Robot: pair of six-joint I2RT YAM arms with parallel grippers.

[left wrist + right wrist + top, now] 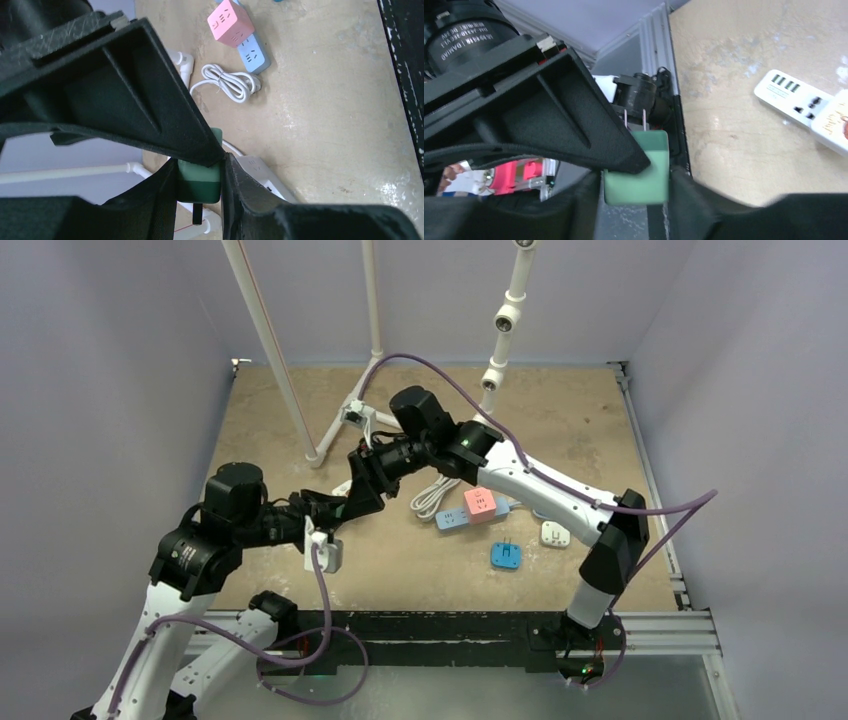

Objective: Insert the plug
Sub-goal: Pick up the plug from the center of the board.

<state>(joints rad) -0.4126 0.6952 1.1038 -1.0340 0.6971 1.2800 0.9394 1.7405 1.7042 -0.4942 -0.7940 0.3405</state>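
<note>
The left arm's black gripper (345, 508) and the right arm's black gripper (366, 476) meet tip to tip; a pink cube socket (481, 504) lies at their 3 o'clock, a blue square adapter (506, 556) at 4 o'clock

- Robot lab test cell, not a home or shop.
- Plain lilac-grey walls (100, 390) box in the tan bench board (580, 420) at 9, 12 and 3 o'clock.
- Aluminium extrusion rail (660, 622) runs along 6 o'clock.
- Left arm (190, 550) and right arm (560, 490) are mounted there.
- White pipe frame (268, 340) stands at 11 to 12 o'clock.
- Purple cables (322, 590) hang loose off both arms.
</note>
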